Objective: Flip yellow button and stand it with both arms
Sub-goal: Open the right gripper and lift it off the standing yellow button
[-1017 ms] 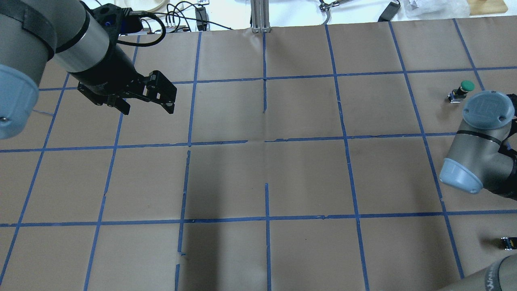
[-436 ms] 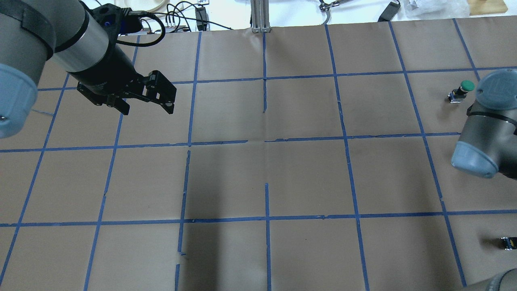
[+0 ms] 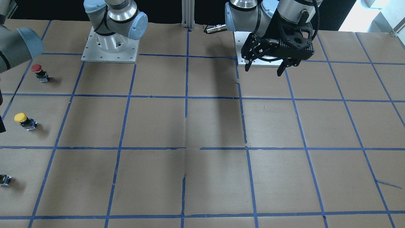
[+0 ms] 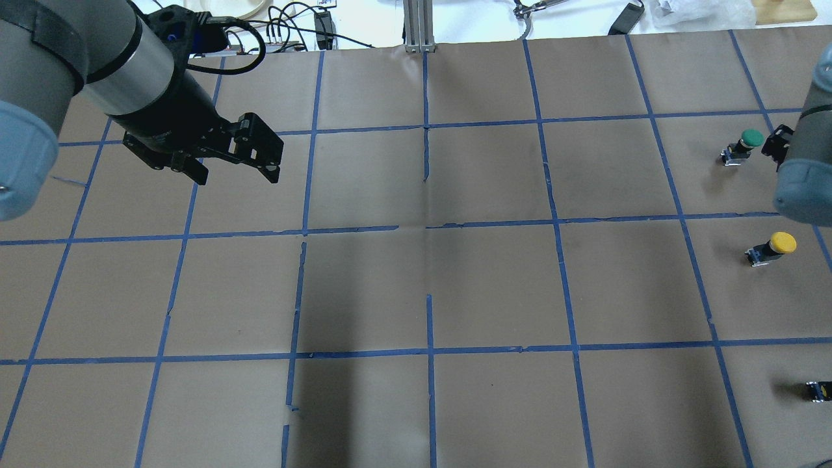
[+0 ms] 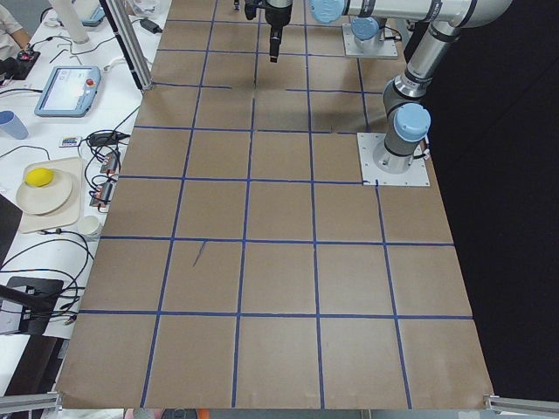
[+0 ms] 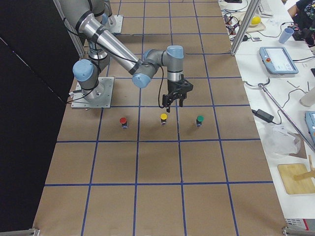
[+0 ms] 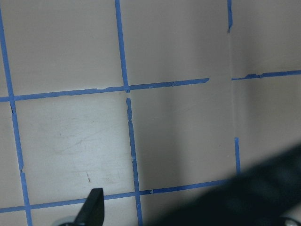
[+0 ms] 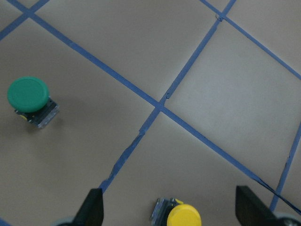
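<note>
The right gripper [image 6: 174, 101] hangs above the table [image 4: 494, 286] with its fingers [image 8: 91, 209] spread wide and nothing between them. In its wrist view the yellow button [image 8: 181, 216] shows at the bottom edge, between the two fingertips but below them on the paper, not touched. The button sits near the table's right edge with its cap up, in the middle of a row: the green button [image 4: 744, 146] is farther from the robot and the red button [image 3: 38, 71] is nearer to it. The red button's small black-yellow base [image 4: 818, 390] lies near the same edge. The left gripper [image 4: 235, 174] hovers wide open and empty over the left half, well away from the buttons.
</note>
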Controlling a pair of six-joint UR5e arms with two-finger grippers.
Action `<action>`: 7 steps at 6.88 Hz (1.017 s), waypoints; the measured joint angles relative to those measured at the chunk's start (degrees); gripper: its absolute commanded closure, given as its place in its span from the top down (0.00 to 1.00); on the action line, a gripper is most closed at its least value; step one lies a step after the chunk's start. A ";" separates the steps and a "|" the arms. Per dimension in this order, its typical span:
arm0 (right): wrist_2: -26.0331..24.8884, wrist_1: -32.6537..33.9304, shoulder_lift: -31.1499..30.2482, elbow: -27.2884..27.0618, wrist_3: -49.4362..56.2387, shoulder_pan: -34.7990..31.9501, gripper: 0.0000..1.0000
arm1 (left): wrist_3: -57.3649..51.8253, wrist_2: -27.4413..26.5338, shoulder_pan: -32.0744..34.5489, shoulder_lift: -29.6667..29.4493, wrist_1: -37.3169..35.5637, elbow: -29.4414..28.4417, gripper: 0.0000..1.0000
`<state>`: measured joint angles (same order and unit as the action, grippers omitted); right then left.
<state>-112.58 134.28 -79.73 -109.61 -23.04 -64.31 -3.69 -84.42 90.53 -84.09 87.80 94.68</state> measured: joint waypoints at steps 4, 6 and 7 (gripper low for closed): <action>9.46 -29.41 -5.97 12.63 0.62 -4.61 1.00 | 0.08 -0.64 0.00 0.24 0.00 -0.16 0.99; 14.73 -37.35 -8.17 16.08 2.46 -9.11 1.00 | 0.19 -1.63 0.00 0.83 0.17 0.19 0.99; 16.00 -38.71 -8.97 16.49 3.97 -11.79 1.00 | 0.18 -1.91 0.00 0.96 0.38 0.27 1.00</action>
<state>-96.58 95.57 -88.70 -93.12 -19.07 -76.10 -3.51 -86.32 90.53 -83.13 88.18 94.95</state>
